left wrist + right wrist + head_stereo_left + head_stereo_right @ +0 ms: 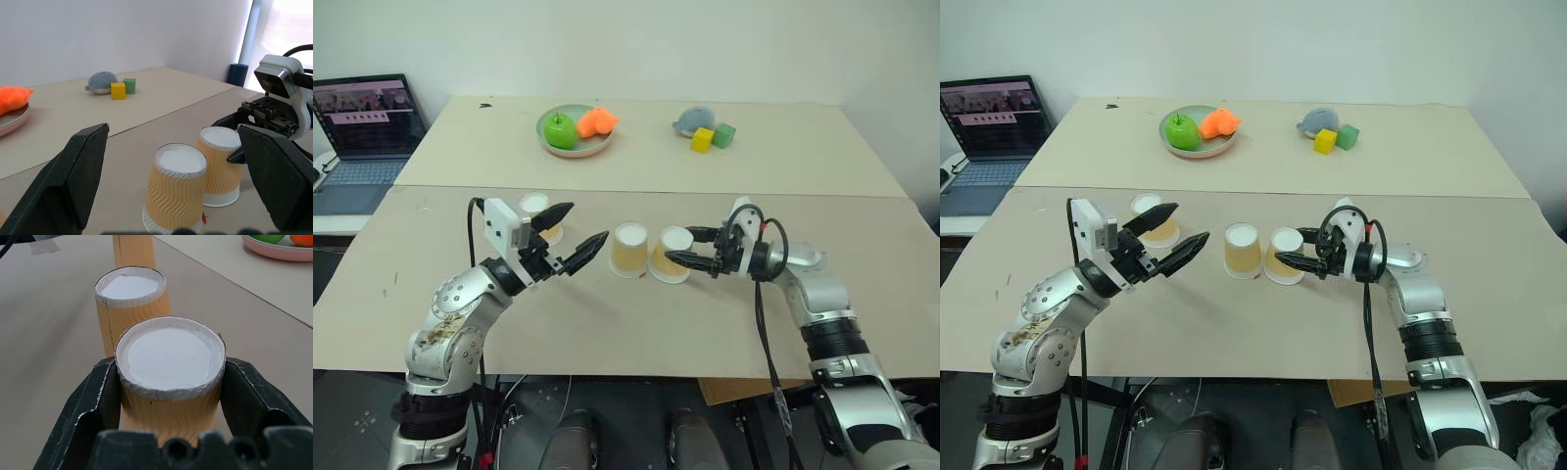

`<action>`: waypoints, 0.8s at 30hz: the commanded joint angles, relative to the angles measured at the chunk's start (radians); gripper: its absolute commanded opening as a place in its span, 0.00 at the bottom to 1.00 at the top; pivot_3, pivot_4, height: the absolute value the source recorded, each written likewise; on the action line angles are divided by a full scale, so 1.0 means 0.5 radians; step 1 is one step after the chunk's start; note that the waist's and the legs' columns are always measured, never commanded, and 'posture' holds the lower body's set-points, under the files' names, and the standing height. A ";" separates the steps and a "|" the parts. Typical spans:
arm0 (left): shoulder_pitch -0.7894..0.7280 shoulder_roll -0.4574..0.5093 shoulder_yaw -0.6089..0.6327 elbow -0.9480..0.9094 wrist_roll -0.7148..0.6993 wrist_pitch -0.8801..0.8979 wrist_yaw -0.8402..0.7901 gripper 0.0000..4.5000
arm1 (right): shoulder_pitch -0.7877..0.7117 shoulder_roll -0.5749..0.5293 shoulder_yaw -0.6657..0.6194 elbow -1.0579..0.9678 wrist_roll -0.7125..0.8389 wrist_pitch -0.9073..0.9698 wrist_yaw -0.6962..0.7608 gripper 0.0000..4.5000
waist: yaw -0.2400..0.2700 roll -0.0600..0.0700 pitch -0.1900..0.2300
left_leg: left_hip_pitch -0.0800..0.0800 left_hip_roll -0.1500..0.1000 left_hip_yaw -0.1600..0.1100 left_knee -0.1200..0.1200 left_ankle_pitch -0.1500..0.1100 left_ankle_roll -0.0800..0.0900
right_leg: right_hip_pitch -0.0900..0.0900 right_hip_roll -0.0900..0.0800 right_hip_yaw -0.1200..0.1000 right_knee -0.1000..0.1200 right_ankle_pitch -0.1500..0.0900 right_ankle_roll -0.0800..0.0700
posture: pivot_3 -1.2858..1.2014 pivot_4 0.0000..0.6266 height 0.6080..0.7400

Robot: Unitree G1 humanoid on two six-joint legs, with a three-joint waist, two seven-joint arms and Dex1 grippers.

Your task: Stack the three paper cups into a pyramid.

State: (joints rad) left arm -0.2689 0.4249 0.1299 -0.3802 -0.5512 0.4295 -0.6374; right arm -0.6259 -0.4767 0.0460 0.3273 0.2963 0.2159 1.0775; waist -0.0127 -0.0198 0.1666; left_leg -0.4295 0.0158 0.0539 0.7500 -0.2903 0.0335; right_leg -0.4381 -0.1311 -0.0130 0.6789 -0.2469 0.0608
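Note:
Three tan-orange paper cups stand upside down on the near table, white bases up. The left cup (540, 215) sits just behind my left gripper (587, 221), which is open and holds nothing. The middle cup (629, 250) stands free, a little to the right of that gripper. The right cup (672, 257) touches the middle one and leans slightly. My right gripper (677, 245) is shut on it, one black finger (100, 391) on each side of the cup (170, 357). Beyond it stand the middle cup (131, 289) and the left cup (133, 249).
On the far table are a plate (570, 147) with a green apple (561, 130) and an orange toy (597, 122), a grey plush (693, 119), a yellow block (702, 140) and a green block (723, 135). A laptop (367, 122) stands at the far left.

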 commanded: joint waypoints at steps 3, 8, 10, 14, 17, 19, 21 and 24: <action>-0.023 -0.020 -0.001 -0.017 -0.002 -0.070 0.011 1.00 | -0.014 -0.037 -0.030 -0.022 0.026 0.070 0.011 0.94 | -0.001 0.000 0.000 | 0.000 0.000 0.000 0.000 0.000 0.000 | 0.000 0.000 0.000 0.000 0.000 0.000 | 0.52 0.24 0.53; -0.036 -0.036 -0.011 0.015 -0.008 -0.088 -0.010 1.00 | -0.007 -0.183 -0.143 -0.166 0.174 0.323 0.088 0.99 | 0.008 0.000 0.000 | -0.001 0.000 0.000 0.000 0.000 0.000 | 0.000 0.000 0.000 -0.001 0.000 0.000 | 0.52 0.24 0.53; -0.053 -0.057 -0.006 0.040 -0.022 -0.093 -0.011 1.00 | 0.005 -0.301 -0.206 -0.244 0.279 0.508 0.154 0.99 | 0.011 0.000 0.000 | -0.001 0.000 0.000 0.000 0.000 0.000 | 0.000 0.000 0.000 -0.001 0.000 0.000 | 0.52 0.24 0.53; -0.078 -0.099 0.020 0.067 -0.049 -0.085 0.013 1.00 | 0.033 -0.460 -0.324 -0.319 0.405 0.688 0.180 0.99 | 0.016 -0.001 0.000 | -0.001 0.000 -0.001 0.000 0.000 0.000 | 0.000 0.000 -0.001 -0.002 0.000 0.000 | 0.52 0.24 0.53; -0.068 -0.174 0.067 0.041 -0.087 -0.039 0.134 1.00 | 0.100 -0.569 -0.432 -0.382 0.471 0.745 0.193 0.99 | 0.017 -0.001 0.000 | -0.001 0.000 -0.001 0.000 0.000 0.000 | 0.001 0.000 -0.001 -0.002 0.000 0.000 | 0.52 0.24 0.53; -0.044 -0.235 0.100 0.041 -0.052 -0.002 0.303 1.00 | 0.147 -0.609 -0.507 -0.448 0.536 0.794 0.184 0.99 | 0.015 -0.001 0.000 | -0.001 0.000 -0.001 0.000 0.000 0.001 | 0.001 0.000 0.000 -0.002 0.000 0.000 | 0.52 0.24 0.53; 0.000 -0.295 0.136 0.039 -0.013 0.036 0.489 1.00 | 0.204 -0.630 -0.564 -0.558 0.603 0.857 0.160 0.99 | 0.013 -0.002 0.001 | -0.001 0.000 -0.001 0.000 0.000 0.001 | 0.001 0.000 0.001 -0.002 0.000 0.000 | 0.52 0.24 0.53; 0.095 -0.349 0.142 0.029 0.115 0.049 0.708 1.00 | 0.305 -0.630 -0.614 -0.766 0.702 0.953 0.107 0.99 | 0.006 -0.002 0.001 | 0.000 0.001 -0.002 -0.001 -0.001 0.001 | 0.001 0.000 0.001 -0.002 0.000 0.000 | 0.52 0.24 0.53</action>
State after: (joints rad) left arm -0.2315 0.2536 0.1888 -0.3367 -0.5296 0.4586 -0.3422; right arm -0.4808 -0.7763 -0.2206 0.0265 0.5991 0.6657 1.1446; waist -0.0097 -0.0207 0.1670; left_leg -0.4296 0.0163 0.0531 0.7493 -0.2905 0.0340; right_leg -0.4377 -0.1310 -0.0122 0.6780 -0.2468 0.0608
